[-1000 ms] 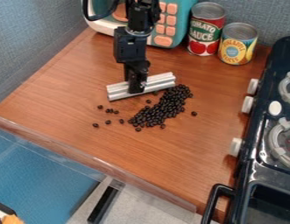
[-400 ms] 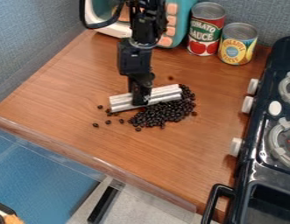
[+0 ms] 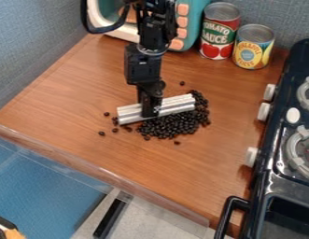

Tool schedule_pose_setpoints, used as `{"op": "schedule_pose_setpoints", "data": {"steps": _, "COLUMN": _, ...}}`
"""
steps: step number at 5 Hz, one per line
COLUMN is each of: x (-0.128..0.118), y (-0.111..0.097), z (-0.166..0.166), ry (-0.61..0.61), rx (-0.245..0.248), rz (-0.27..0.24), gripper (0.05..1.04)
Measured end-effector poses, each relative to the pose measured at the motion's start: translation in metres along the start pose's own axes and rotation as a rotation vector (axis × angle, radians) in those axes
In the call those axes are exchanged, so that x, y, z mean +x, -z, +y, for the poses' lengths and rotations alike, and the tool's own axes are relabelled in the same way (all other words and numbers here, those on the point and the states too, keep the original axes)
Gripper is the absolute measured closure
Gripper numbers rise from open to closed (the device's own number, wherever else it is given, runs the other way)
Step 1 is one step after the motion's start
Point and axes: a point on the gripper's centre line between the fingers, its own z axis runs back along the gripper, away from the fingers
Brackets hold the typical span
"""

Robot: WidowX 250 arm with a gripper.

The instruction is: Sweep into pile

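The black gripper (image 3: 151, 111) hangs down over the middle of the brown table, shut on a silver ribbed metal bar (image 3: 176, 103). The bar lies nearly level across the work surface, its right end slightly farther back. Against its front edge and around its right end is a dense heap of dark beans (image 3: 172, 125). Several loose beans are scattered by the bar's left end, one of them a stray bean (image 3: 101, 133) farther out. A single bean (image 3: 182, 83) sits behind the bar, and another bean (image 3: 177, 143) lies in front of the heap.
A teal toy microwave (image 3: 193, 23) stands at the back, with a tomato sauce can (image 3: 219, 31) and a pineapple can (image 3: 252, 47) beside it. Along the right runs a dark toy stove (image 3: 269, 172) with white knobs. The table's front edge (image 3: 100, 172) slants across the lower left.
The gripper and bar have come forward and slightly right, toward the front of the table. Beans are pushed forward and bunched closer, and one bean now lies behind the bar.
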Motion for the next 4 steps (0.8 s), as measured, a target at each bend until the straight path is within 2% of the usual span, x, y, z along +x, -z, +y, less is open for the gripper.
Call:
{"op": "schedule_pose_setpoints", "data": {"steps": 2, "x": 0.017, "y": -0.036, "z": -0.051, "ry": -0.122, "rx": -0.053, "rz": 0.121, "gripper": 0.718}}
{"op": "schedule_pose_setpoints", "data": {"steps": 3, "x": 0.034, "y": -0.053, "z": -0.072, "ry": -0.175, "rx": -0.062, "rz": 0.149, "gripper": 0.718}}
{"op": "schedule_pose_setpoints", "data": {"steps": 4, "x": 0.063, "y": -0.054, "z": -0.086, "ry": -0.245, "rx": -0.069, "rz": 0.124, "gripper": 0.719}}
